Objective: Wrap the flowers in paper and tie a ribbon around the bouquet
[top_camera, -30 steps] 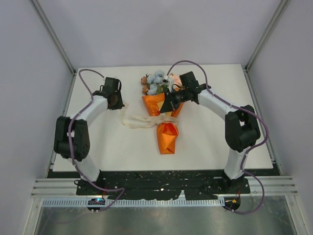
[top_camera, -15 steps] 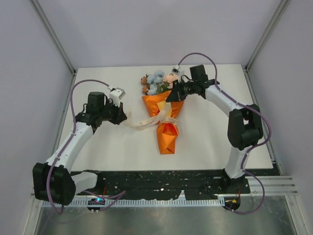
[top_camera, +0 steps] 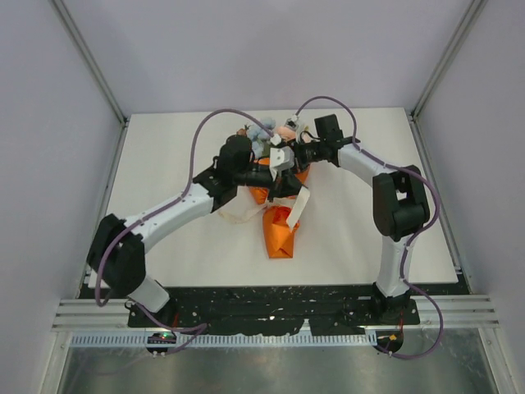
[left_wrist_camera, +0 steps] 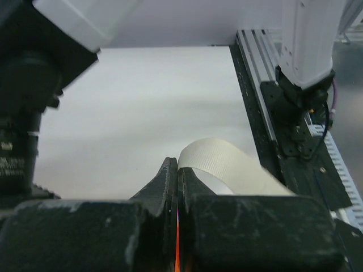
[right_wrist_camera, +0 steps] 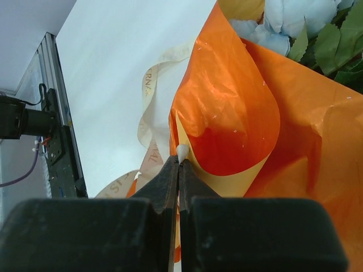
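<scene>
The bouquet (top_camera: 279, 234) lies mid-surface (top_camera: 369, 230), nearer the far edge, with open room on either side. Crinkly orange paper (right_wrist_camera: 227, 113) cones around pale blue flowers (right_wrist_camera: 295, 22). The left hand (left_wrist_camera: 173, 167) is pinched tight on the cream ribbon (left_wrist_camera: 227, 164). The right hand (right_wrist_camera: 178, 161) is closed, nipping a ribbon tip.

Both arms stretched inward, elbows bent; left gripper (left_wrist_camera: 177, 166) and right gripper (right_wrist_camera: 180, 156) sat close together, jaws clamped tight.

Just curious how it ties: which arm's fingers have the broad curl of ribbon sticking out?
The left arm's fingers: a wide cream ribbon curls out of them. The right fingers show only a tiny white tip, against the orange paper.
</scene>
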Action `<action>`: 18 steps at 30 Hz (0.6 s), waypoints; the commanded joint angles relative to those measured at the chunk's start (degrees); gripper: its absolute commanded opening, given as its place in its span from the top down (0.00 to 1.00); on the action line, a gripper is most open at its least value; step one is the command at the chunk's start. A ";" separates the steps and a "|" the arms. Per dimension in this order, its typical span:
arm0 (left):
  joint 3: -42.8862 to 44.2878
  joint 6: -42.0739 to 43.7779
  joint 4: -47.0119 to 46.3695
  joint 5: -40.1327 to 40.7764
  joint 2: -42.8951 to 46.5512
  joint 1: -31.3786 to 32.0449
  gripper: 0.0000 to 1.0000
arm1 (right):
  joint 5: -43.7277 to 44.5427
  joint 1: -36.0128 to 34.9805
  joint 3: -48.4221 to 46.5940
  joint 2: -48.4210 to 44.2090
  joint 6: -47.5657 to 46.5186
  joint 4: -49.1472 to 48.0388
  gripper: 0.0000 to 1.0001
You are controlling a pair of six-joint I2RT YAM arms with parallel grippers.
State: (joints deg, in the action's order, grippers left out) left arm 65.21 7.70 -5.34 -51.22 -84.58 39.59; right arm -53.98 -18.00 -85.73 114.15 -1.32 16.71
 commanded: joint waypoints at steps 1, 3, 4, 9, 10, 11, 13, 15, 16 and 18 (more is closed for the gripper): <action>11.67 -2.79 -15.40 -4.23 -10.41 2.15 1.00 | -6.39 1.47 -2.77 0.46 0.35 -4.75 0.95; 15.63 0.89 -11.91 -4.85 -14.46 2.68 1.00 | -7.63 2.26 -2.95 1.34 0.53 -5.46 0.95; 16.52 2.91 -10.49 -5.29 -15.87 2.86 1.00 | -7.98 2.61 -3.03 1.60 0.53 -5.46 0.95; 19.51 15.48 2.95 -1.35 -19.22 3.91 0.92 | -10.88 4.02 -3.12 3.45 0.53 -6.07 0.95; 20.56 17.15 7.06 0.40 -19.92 4.17 0.86 | -11.15 4.11 -3.12 3.62 0.53 -6.25 0.95; 21.88 18.65 10.41 1.90 -20.45 4.44 0.79 | -11.41 4.03 -3.04 3.71 0.53 -6.69 0.95; 24.51 19.28 16.13 3.84 -21.68 4.44 0.63 | -12.03 4.02 -2.60 3.89 1.23 -7.65 0.95; 26.80 20.33 21.05 4.90 -22.56 4.44 0.52 | -12.29 4.02 -2.16 3.98 1.23 -8.71 0.95; 27.42 20.59 22.82 5.43 -22.65 4.44 0.48 | -12.47 4.02 -1.90 4.06 1.23 -8.80 0.95; 27.95 20.77 25.20 5.87 -22.04 4.44 0.44 | -12.47 4.11 -1.54 3.98 1.23 -8.98 0.95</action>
State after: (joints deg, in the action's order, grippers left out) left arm 89.67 24.64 9.96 -47.88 -107.35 43.88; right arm -63.92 -13.65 -86.80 118.78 -0.40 11.22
